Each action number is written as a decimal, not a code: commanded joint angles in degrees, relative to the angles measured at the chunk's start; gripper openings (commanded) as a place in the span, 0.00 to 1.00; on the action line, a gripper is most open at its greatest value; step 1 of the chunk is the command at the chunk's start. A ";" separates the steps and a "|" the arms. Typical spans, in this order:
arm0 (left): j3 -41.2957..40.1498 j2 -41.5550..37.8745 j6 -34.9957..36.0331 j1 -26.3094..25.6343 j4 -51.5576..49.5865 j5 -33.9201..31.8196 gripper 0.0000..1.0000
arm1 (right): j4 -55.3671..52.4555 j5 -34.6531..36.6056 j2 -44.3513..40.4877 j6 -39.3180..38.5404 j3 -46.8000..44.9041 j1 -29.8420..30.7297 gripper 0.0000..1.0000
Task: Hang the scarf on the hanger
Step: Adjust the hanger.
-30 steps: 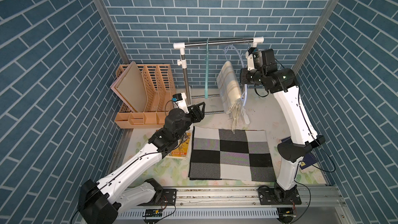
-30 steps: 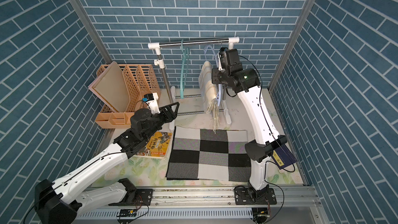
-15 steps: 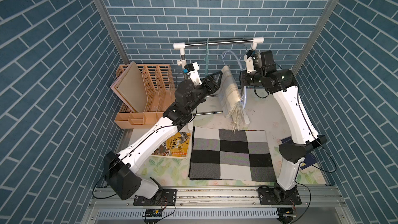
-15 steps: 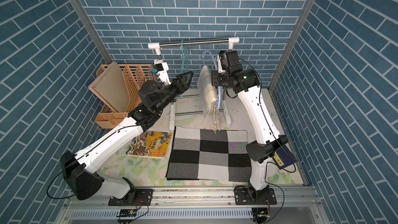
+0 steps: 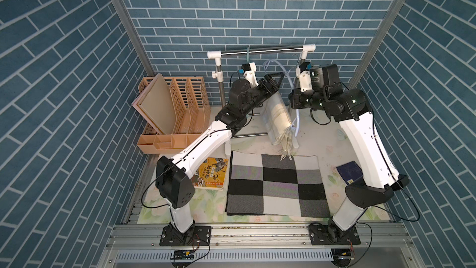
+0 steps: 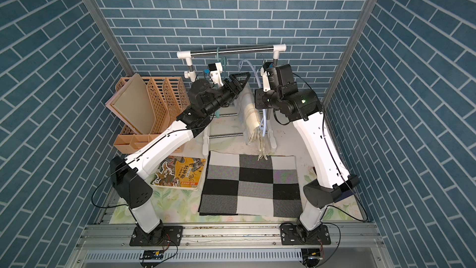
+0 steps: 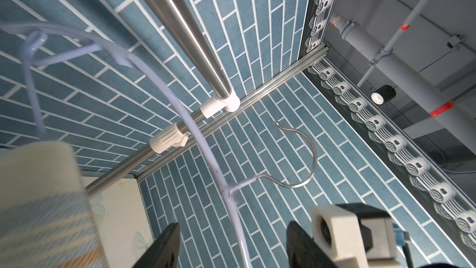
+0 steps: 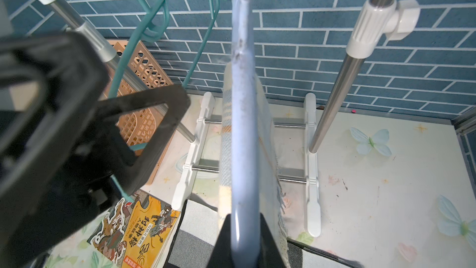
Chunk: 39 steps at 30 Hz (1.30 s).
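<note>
The cream scarf with a fringed end is draped over a pale blue hanger, in mid-air in front of the clothes rail. My right gripper is shut on the hanger's frame. The hanger's metal hook is free, below the rail and not on it. My left gripper is raised beside the scarf's top. It stands open, with the hanger's arm running between its fingers without touching them. Both top views show the scarf between the two wrists.
A teal hanger hangs on the rail. A tan file organiser stands at the back left. On the floor lie a yellow book, a checkered cloth and a dark blue booklet. The rail's white feet stand under the scarf.
My left arm has swung up from low over the book to the hanger's top beside the scarf, staying open. The right arm has kept the hanger almost still.
</note>
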 commanded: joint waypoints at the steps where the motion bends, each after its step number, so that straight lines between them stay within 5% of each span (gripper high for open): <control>1: 3.37 2.06 -1.99 -0.62 -1.94 2.71 0.68 | 2.96 1.12 -3.04 -2.18 0.34 0.94 0.00; 11: 8.16 5.94 -2.92 -1.61 -3.99 2.65 0.67 | 1.35 3.31 -4.93 -2.36 -0.93 4.47 0.00; 18: 3.67 4.44 -3.76 -2.00 0.48 4.32 0.59 | 2.00 4.04 -6.04 -2.36 -2.57 4.72 0.00; 28: 4.20 4.20 -3.12 -1.98 0.43 4.12 0.00 | 1.95 3.52 -7.12 -2.21 -4.49 4.83 0.00; 34: 3.49 3.78 -5.02 -1.97 1.92 3.56 0.00 | 6.29 2.79 -11.18 -2.18 -10.69 4.87 0.00; 39: 2.64 3.57 -8.97 -1.97 3.43 2.87 0.00 | 11.43 3.06 -15.21 -2.18 -18.76 4.84 0.32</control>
